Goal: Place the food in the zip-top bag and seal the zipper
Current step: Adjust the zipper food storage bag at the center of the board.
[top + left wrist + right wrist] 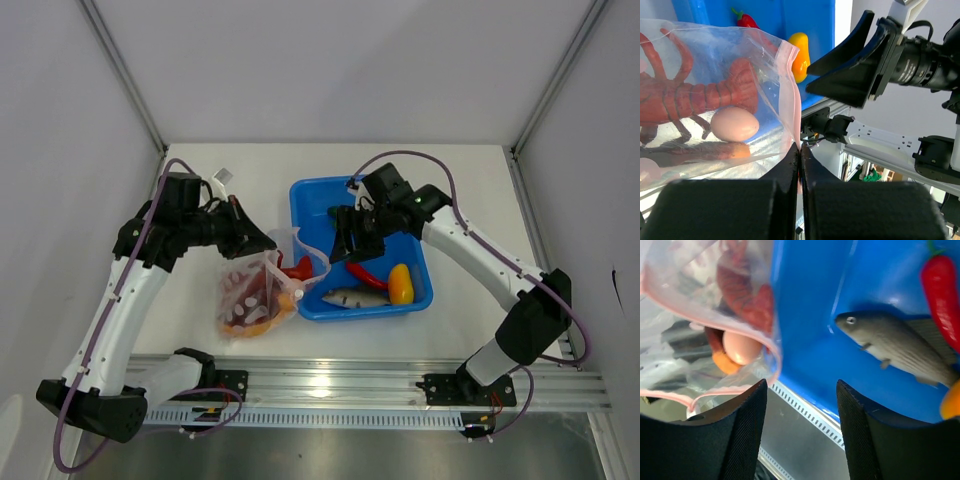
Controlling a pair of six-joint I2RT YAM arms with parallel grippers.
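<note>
The clear zip-top bag (255, 297) lies left of the blue tub (312, 195), its mouth held up toward the tub. My left gripper (256, 241) is shut on the bag's edge, right at the pink-red zipper strip (793, 95). Inside the bag I see a red lobster-like toy (700, 92), the pale egg (734, 124) and an orange-brown piece (720, 151). My right gripper (350, 243) is open and empty above the tub, beside the bag's mouth (715, 320). In the tub lie the grey fish (900, 352), a red chili (942, 295) and the yellow pepper (400, 285). The slider is not visible.
The tub's near wall (805, 355) sits close to the metal rail (330, 385) at the table's front edge. White enclosure walls stand on both sides and at the back. A small white piece at the back left is part of my left gripper.
</note>
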